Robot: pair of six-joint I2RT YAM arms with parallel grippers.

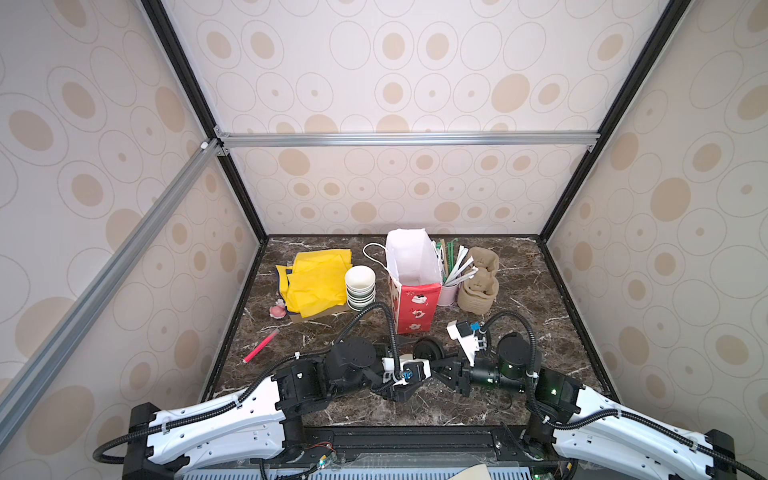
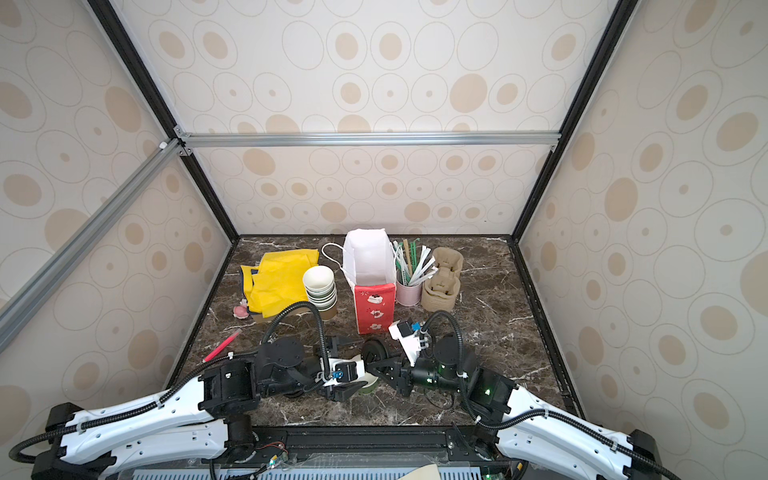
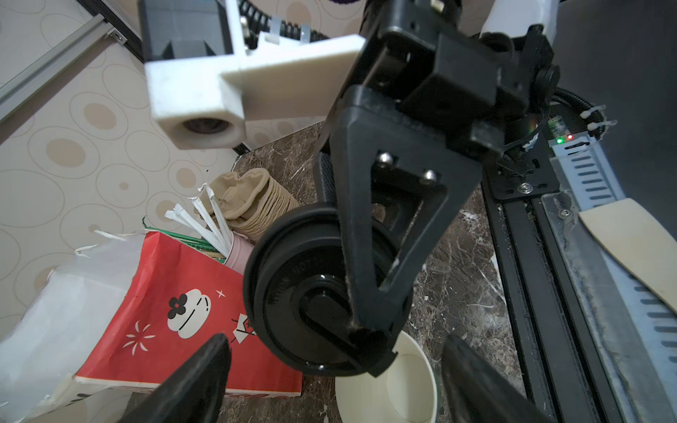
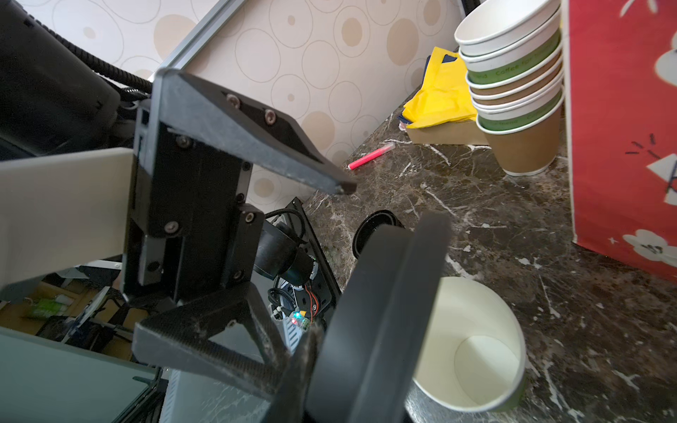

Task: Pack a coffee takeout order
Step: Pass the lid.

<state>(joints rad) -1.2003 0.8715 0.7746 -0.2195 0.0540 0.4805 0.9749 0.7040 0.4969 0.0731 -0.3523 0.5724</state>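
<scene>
A lidless paper cup [image 3: 388,384] with a green side [image 2: 371,384] stands upright near the table's front edge. My left gripper [image 3: 337,384] is open, its fingers wide and well above the cup [image 4: 472,344]. My right gripper [image 4: 348,366] is shut on a black lid [image 3: 315,293], held tilted on edge well above the cup's rim. In both top views the lid [image 1: 428,349] shows between the two wrists. Brown cup trays [image 1: 478,282] are stacked at the back right. Yellow napkins [image 1: 316,282] lie at the back left.
A red and white paper bag [image 1: 415,307] stands open just behind the grippers. Beside it are stacked lidless cups [image 1: 360,286] and a pink pot of straws [image 1: 451,286]. Another black lid [image 4: 373,227] lies on the table near the cup. A pink pen [image 1: 261,346] lies left.
</scene>
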